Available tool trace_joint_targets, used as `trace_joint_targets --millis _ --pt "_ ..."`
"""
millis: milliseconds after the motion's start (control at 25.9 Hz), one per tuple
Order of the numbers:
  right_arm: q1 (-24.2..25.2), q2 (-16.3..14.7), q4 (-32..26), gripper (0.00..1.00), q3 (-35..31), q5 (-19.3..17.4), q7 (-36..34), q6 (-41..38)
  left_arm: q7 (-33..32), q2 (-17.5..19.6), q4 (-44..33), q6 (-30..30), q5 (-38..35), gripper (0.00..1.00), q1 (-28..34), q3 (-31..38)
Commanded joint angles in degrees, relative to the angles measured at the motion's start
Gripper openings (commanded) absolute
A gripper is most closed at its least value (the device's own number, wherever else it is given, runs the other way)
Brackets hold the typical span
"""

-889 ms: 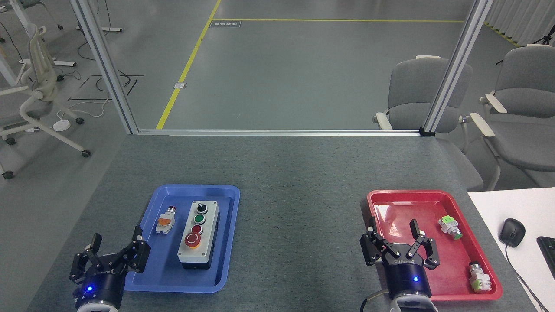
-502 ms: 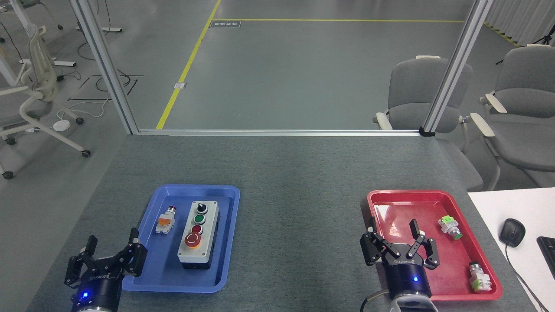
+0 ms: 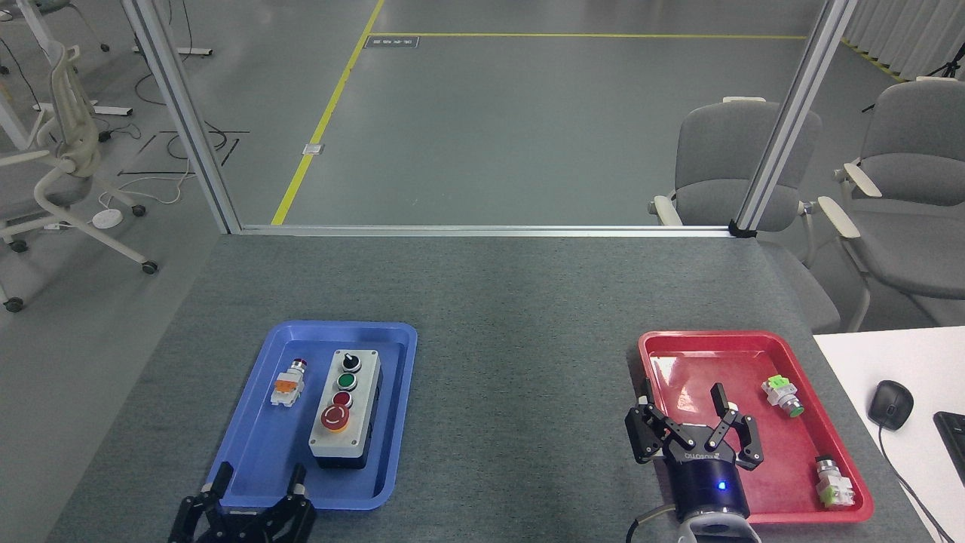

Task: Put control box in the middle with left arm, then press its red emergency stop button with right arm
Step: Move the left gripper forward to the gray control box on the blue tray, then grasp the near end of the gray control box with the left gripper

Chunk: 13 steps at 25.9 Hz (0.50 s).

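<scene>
The grey control box (image 3: 346,407) lies in the blue tray (image 3: 264,452) at the left, its red emergency stop button (image 3: 335,417) at the near end below a red, a green and a black knob. My left gripper (image 3: 260,483) is low at the bottom edge, over the tray's near rim, open and empty, just short of the box. My right gripper (image 3: 692,418) is open and empty over the near left part of the red tray (image 3: 678,351), with white lettering on its body and a blue light on the wrist.
A small orange-and-white switch part (image 3: 288,383) lies in the blue tray left of the box. Two green-tipped switch parts (image 3: 782,397) (image 3: 833,484) lie in the red tray. Grey table surface (image 3: 520,392) spreads between the trays. A mouse (image 3: 889,403) sits on the white desk at right.
My left gripper has dropped toward the bottom edge and shifted right, from beside the blue tray's left rim to its near rim below the box. The right gripper has stayed in place.
</scene>
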Motion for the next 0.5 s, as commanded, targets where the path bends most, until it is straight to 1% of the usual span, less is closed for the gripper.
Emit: trace_joint_targets --millis 0,232,348,464 --pt "0.0 0.0 0.0 0.98 0.0 0.0 -0.08 0.0 -0.22 -3.61 3.61 3.13 -6.39 0.99 -2.67 -4.62" --pt "0.0 0.08 0.0 0.98 0.0 0.0 -0.08 0.0 -2.33 -7.66 15.39 4.45 -8.58 0.99 -9.79 -5.5" --pt "0.0 0.08 0.0 0.98 0.0 0.0 -0.08 0.0 -2.33 -7.83 19.52 6.29 -8.85 0.99 -13.04 -5.5" --pt "0.0 0.08 0.0 0.98 0.0 0.0 -0.08 0.0 -2.42 -7.66 21.46 6.56 -8.76 0.99 -14.27 -5.42"
